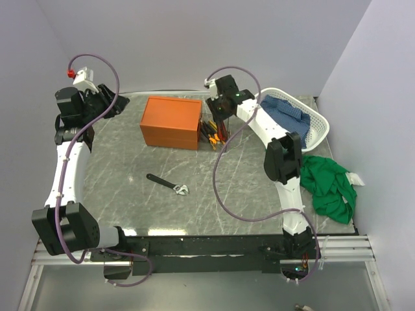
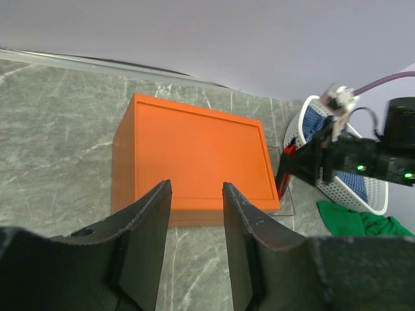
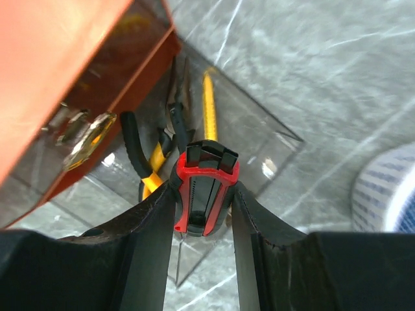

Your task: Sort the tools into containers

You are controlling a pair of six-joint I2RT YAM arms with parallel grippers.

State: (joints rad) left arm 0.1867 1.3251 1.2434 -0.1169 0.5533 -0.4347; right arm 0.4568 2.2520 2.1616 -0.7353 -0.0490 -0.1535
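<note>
My right gripper (image 3: 203, 186) is shut on a red-black utility knife (image 3: 202, 201) and holds it upright over a clear box (image 3: 285, 134). The clear box holds yellow-handled pliers (image 3: 153, 170) and a thin yellow tool (image 3: 209, 103). It stands against the right side of the orange box (image 1: 170, 122). In the top view the right gripper (image 1: 220, 120) hangs over the clear box (image 1: 214, 137). A black wrench with a silver jaw (image 1: 167, 184) lies on the table in front of the orange box. My left gripper (image 2: 196, 189) is open and empty, left of and above the orange box (image 2: 194, 152).
A white basket (image 1: 318, 129) with a blue cloth (image 1: 286, 109) stands at the back right. A green cloth (image 1: 331, 184) lies at the right edge of the table. The right arm (image 2: 353, 159) shows in the left wrist view, right of the orange box.
</note>
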